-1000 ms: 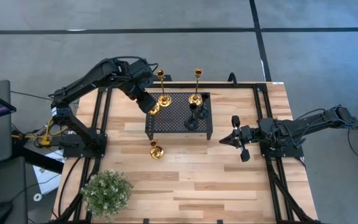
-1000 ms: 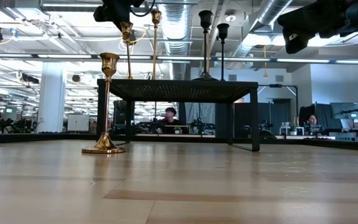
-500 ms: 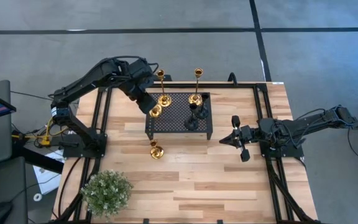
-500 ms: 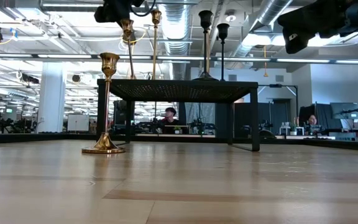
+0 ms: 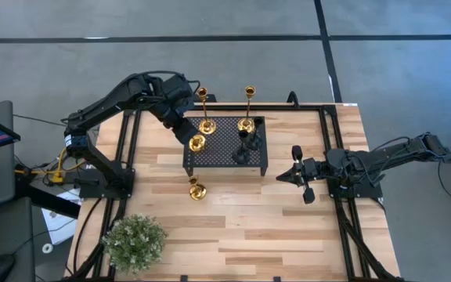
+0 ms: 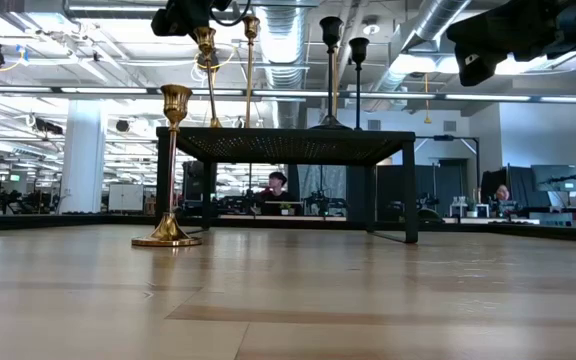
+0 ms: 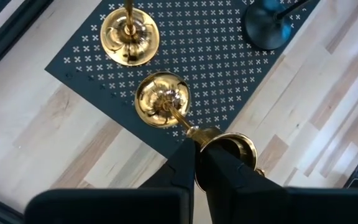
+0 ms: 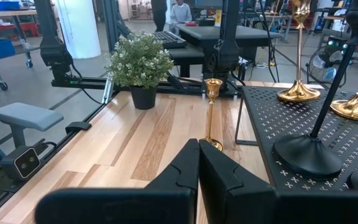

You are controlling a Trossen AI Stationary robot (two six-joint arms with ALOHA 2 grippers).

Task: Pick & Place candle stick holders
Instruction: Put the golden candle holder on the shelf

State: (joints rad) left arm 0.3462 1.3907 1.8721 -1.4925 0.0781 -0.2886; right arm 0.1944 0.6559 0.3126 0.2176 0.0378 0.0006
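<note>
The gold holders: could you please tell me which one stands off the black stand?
The gold holder alone on the wood table, in front of the black stand; the other gold ones are on or over the stand.

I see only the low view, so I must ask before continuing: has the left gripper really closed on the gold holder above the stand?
Observer: Yes. The left wrist view shows the left gripper shut on a gold holder, on the rim of its cup.
Operator: Where is its base?
Observer: From above, its round base is over the black stand, near the left edge.
Operator: And the right arm?
Observer: The right gripper waits right of the stand, shut and empty.
</note>
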